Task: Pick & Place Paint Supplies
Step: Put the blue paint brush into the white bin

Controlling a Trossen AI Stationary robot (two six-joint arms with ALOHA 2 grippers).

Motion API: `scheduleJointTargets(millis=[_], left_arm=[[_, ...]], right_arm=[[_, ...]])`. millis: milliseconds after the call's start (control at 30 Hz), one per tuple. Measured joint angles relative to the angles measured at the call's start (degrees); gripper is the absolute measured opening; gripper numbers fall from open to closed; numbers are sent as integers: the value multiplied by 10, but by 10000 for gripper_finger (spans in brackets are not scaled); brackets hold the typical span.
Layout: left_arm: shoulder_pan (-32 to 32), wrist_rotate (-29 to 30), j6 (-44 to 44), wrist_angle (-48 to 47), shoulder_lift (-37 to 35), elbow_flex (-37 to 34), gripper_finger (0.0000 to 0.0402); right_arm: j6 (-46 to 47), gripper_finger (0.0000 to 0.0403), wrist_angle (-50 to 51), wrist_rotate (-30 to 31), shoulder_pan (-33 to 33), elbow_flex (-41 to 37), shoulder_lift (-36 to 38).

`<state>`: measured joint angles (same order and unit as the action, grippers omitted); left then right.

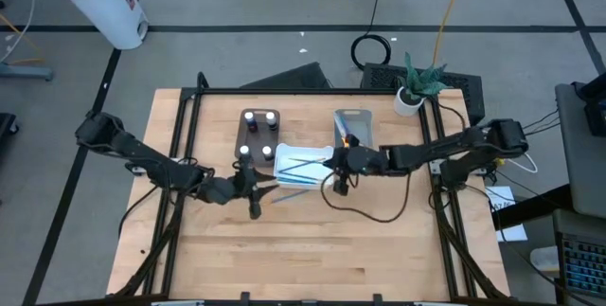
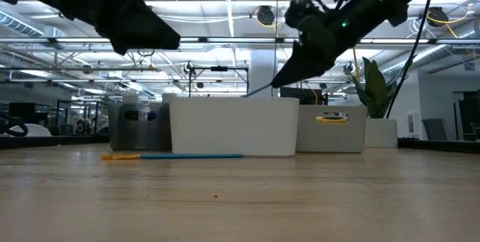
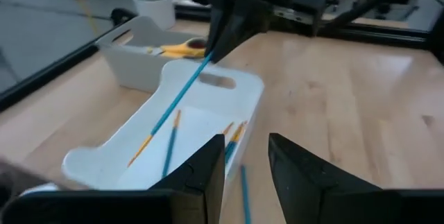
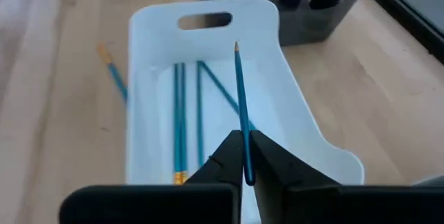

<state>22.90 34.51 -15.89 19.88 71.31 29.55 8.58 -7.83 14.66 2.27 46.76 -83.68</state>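
Loose blue brush [image 2: 176,156] lies on the table [image 1: 312,249] beside the white tray's [image 1: 284,166] near wall. My right gripper [image 4: 244,156] is clenched on another brush [image 4: 240,99], arm reaching in from the table's right edge, tip angled down over the white tray, four brushes [image 4: 182,123] already inside. My left gripper [image 3: 244,175] hangs just beside the tray, fingers parted, holding nothing.

Thin blue brush [image 4: 241,106] pinched in the right gripper [image 4: 244,156], angled above four brushes [image 4: 182,123] in white tray [image 4: 291,106].
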Motion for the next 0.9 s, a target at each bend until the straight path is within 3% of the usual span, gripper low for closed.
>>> scheduleJointTargets(millis=[167, 400, 567, 767, 900], left_arm=[[-17, -1, -41, -1, 0, -7, 120], [-24, -2, -52, -6, 0, -7, 120], [-23, -33, -88, -44, 0, -7, 121], [0, -120, -184, -133, 1, -7, 161], [31, -100, -218, -138, 19, -7, 196]], right_arm=[[-1, 35, -35, 1, -19, 0, -28], [-2, 145, -65, 1, -14, 0, -31], [-2, 212, -64, 1, -6, 0, -5], [-18, 240, -55, 1, 18, 0, 28], [-22, 241, -55, 1, 31, 0, 27]])
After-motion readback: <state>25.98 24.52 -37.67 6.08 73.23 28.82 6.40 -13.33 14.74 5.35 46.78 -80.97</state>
